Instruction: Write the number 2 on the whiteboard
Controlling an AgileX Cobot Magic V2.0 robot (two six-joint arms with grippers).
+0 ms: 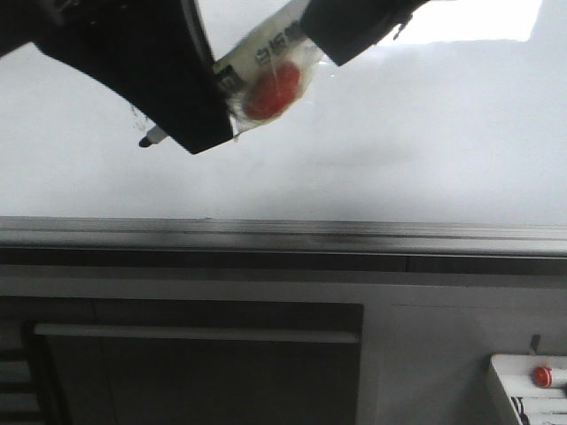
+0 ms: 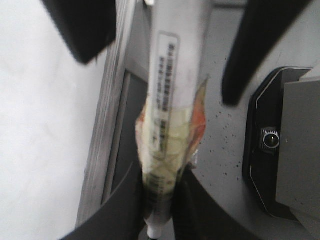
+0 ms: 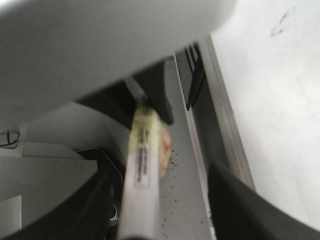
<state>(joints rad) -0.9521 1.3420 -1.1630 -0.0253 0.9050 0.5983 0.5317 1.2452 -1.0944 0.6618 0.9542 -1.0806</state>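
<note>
The whiteboard (image 1: 399, 133) fills the upper front view, with its grey bottom rail (image 1: 283, 235) below. No drawn number 2 shows on it. My left gripper (image 1: 199, 133) is shut on a white marker (image 1: 266, 62) wrapped in clear tape with a red patch. The marker's dark tip (image 1: 144, 141) sticks out to the left, close to the board. In the left wrist view the jaws (image 2: 160, 210) clamp the marker (image 2: 167, 100). My right gripper (image 1: 341, 31) is at the marker's other end. Its fingers (image 3: 240, 210) stand wide apart around the marker (image 3: 142, 190), open.
A bright rectangular light reflection (image 1: 478, 22) lies at the board's top right. Faint dark smudges (image 3: 280, 25) mark the board. Below the rail are a grey surface and a dark cabinet panel (image 1: 195, 372). A white tray with a red-capped item (image 1: 540, 376) is at the bottom right.
</note>
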